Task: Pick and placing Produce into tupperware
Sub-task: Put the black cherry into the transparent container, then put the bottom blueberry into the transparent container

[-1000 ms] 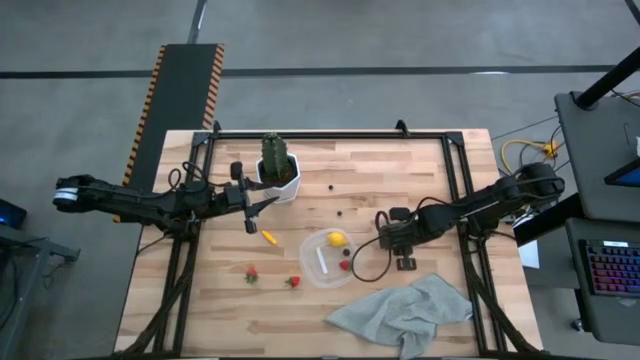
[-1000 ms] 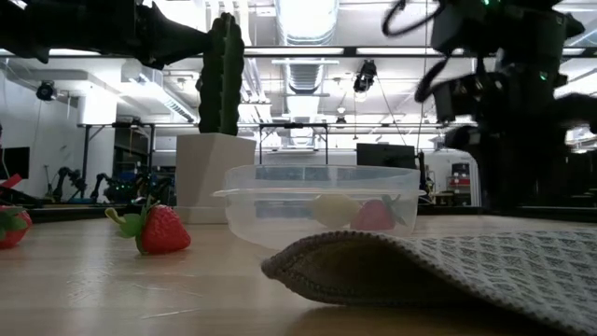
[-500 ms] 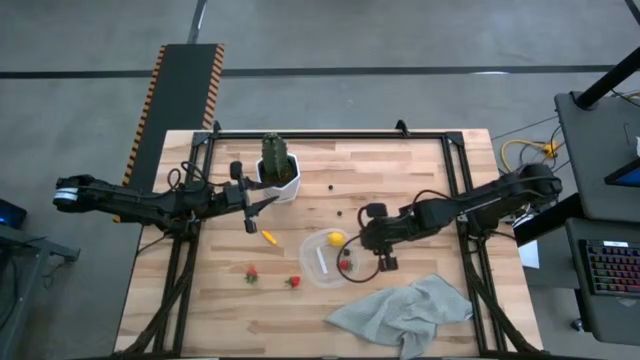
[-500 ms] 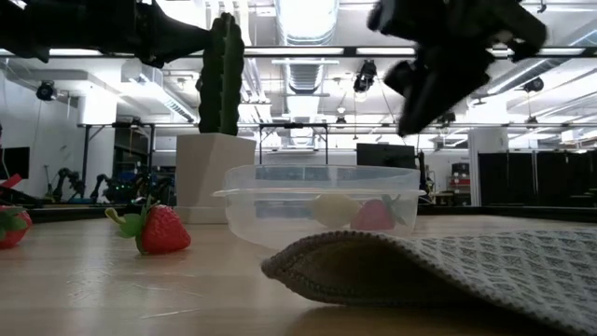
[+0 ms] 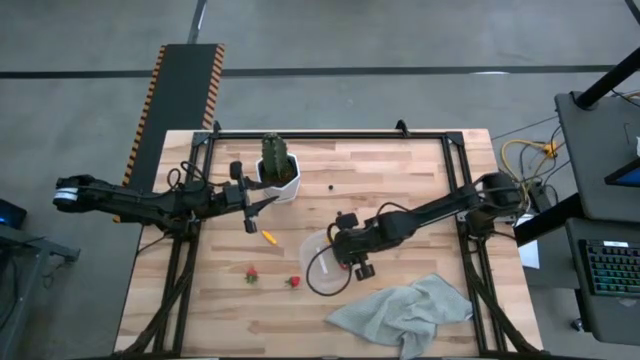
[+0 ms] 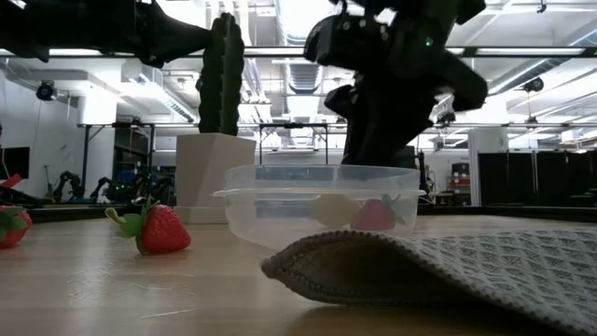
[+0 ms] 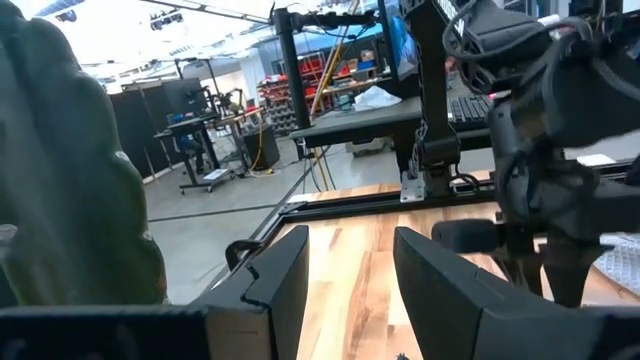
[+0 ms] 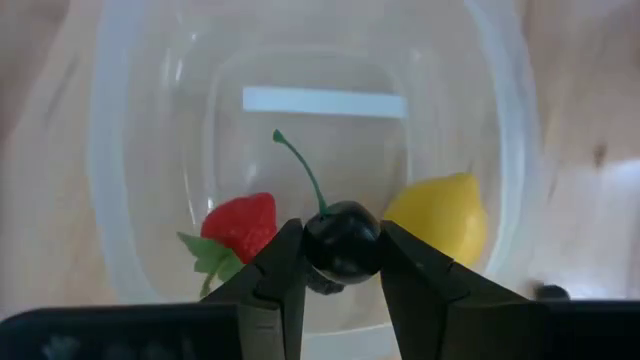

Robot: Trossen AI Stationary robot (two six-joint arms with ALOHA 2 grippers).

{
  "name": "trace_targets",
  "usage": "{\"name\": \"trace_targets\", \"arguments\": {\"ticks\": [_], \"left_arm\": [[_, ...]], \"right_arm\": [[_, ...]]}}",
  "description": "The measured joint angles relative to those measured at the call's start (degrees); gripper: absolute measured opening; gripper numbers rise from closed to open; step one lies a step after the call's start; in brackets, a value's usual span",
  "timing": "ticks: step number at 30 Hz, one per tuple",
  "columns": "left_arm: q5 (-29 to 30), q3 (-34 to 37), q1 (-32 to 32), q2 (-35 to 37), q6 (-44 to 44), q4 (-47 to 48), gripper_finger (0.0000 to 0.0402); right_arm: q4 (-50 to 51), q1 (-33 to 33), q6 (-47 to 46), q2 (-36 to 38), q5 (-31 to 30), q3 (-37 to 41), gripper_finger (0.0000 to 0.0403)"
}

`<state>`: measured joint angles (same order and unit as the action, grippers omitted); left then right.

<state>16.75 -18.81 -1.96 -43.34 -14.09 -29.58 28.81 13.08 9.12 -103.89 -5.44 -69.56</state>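
Observation:
The clear tupperware [image 8: 300, 130] with its white mark [image 8: 325, 100] holds a red strawberry [image 8: 240, 225] and a yellow lemon [image 8: 440, 225]. My right gripper [image 8: 340, 262] is above it, shut on a dark cherry [image 8: 340, 240]; from above it shows over the tupperware [image 5: 310, 250]. An orange carrot piece [image 5: 268, 238], two strawberries [image 5: 251, 273] [image 5: 293, 282] and a dark berry [image 5: 330, 186] lie on the table. My left gripper [image 7: 350, 290] is open and empty beside the cactus pot [image 5: 280, 180]. My right gripper pinches the cherry's round body [image 8: 345, 262] between its two fingertips. The fingers point down from above. The cherry is lifted clear over the tupperware's inside, and its green stem [image 8: 300, 170] sticks out away from the fingers.
A grey-green cloth [image 5: 405, 310] lies at the near right, in front of the tupperware in the low view [image 6: 448, 266]. The cactus [image 5: 275, 155] in its white pot stands at the far left of the middle. Bare wood lies between pot and tupperware.
My right gripper has gone toward the table's left edge, from beside the tupperware's right side to above its inside, carrying the cherry. The tupperware, the fruit in it and my left arm have kept still.

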Motion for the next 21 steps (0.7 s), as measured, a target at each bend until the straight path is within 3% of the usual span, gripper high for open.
{"name": "trace_targets", "arguments": {"ticks": [9, 16, 21], "left_arm": [[0.0, 0.0, 0.0, -0.1, 0.0, 0.0, 0.0135], [0.0, 0.0, 0.0, -0.1, 0.0, 0.1, 0.0135], [0.0, 0.0, 0.0, 0.0, 0.0, 0.1, 0.0135]], "right_arm": [[-0.8, -0.7, 0.0, -1.0, 1.2, -0.6, 0.0096], [-0.9, -0.9, -1.2, -1.0, 1.4, -0.6, 0.0160], [-0.8, -0.9, -1.6, -0.9, 1.4, -0.6, 0.0176]]}}
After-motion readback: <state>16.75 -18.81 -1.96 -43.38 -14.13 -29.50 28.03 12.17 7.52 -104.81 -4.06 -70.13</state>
